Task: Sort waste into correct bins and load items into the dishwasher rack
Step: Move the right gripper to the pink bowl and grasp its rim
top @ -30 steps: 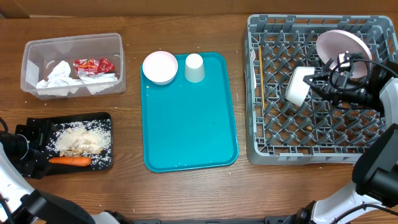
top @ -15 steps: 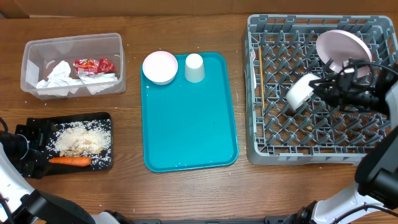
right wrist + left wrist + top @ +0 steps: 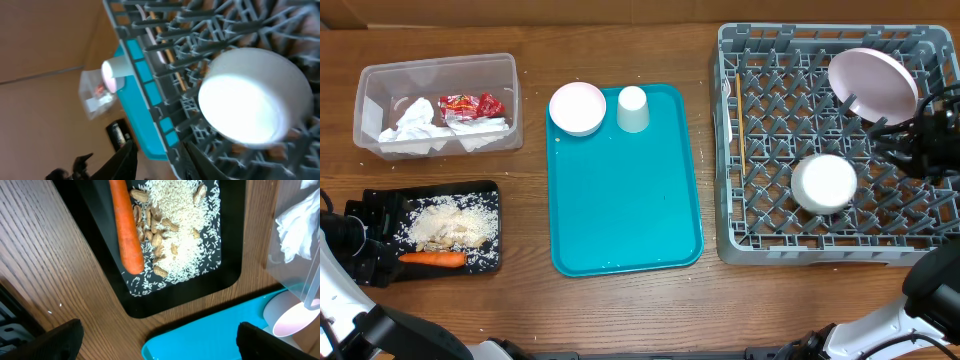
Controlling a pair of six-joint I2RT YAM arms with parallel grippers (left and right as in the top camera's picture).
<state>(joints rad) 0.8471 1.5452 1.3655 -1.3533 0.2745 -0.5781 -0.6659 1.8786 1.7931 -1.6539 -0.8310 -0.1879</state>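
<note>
A large grey dish rack [image 3: 750, 225] sits on the right of a wooden desk [image 3: 620, 310]. A white bowl [image 3: 824, 183] rests on the pegs near the rack's front, touched by nothing; whether its mouth faces up or down is unclear. A big white plate [image 3: 870, 80] stands tilted on edge in the far right corner. A thin wooden stick [image 3: 742, 145] lies along the rack's left side, its long axis running front to back.

The right gripper [image 3: 157, 159] hovers by the rack's right edge, its fingers [image 3: 125, 160] apart and holding nothing.

A teal tray [image 3: 625, 200] in the centre carries a second bowl [image 3: 577, 107] and a cup [image 3: 633, 108] at its far end. A clear tub [image 3: 370, 90] at far left holds white napkins [image 3: 415, 125] and a red wrapper [image 3: 470, 104]. Below it, a black tray [image 3: 490, 190] holds rice and peanuts [image 3: 445, 225], with a carrot [image 3: 430, 258] lying lengthwise along its front edge.

The left gripper [image 3: 157, 339] hangs above the black tray's corner, fingers [image 3: 55, 340] spread wide and empty.
</note>
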